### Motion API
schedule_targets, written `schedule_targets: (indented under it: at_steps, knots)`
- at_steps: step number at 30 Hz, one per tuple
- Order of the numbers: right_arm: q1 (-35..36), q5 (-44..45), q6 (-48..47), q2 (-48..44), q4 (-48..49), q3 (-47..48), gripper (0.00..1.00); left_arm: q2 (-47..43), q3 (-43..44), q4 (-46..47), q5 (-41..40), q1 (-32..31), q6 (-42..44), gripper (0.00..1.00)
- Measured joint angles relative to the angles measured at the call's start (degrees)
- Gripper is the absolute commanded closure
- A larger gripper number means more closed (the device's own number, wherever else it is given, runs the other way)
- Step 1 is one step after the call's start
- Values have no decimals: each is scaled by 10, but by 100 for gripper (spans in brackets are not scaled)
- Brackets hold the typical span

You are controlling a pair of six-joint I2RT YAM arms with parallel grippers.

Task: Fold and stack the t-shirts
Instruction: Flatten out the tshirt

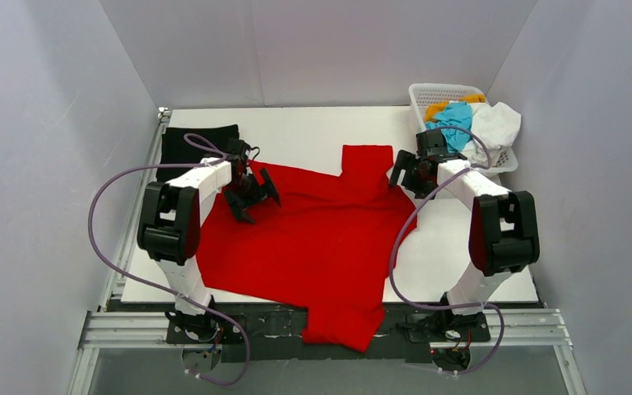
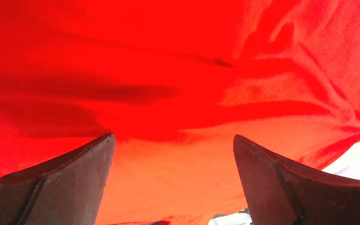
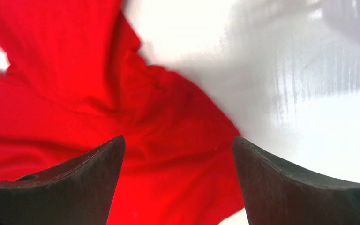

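A large bright red t-shirt (image 1: 313, 239) lies spread across the white table, one sleeve up at the back and one part hanging over the near edge. A black folded t-shirt (image 1: 197, 146) lies at the back left. My left gripper (image 1: 257, 200) is open and empty over the red shirt's left part; the left wrist view is filled with red cloth (image 2: 178, 70). My right gripper (image 1: 405, 174) is open and empty over the shirt's right edge, with red cloth (image 3: 136, 131) between its fingers. Cyan (image 1: 454, 122), white (image 1: 495, 123) and orange (image 1: 444, 104) shirts lie in the basket.
A white plastic lattice basket (image 1: 428, 89) stands at the back right corner. Grey walls close in the left, back and right sides. Bare white table (image 1: 313, 132) shows behind the red shirt and to its right (image 3: 309, 103).
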Motion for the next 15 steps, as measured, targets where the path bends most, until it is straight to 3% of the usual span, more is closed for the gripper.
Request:
schedule_targets:
  at_steps: [8, 15]
  knots:
    - [72, 4, -22, -112, 4, -33, 7, -171, -102, 1, -8, 0, 17, 2]
    - [65, 8, -19, -70, 22, -33, 6, -231, -149, -27, -29, 0, 33, 2]
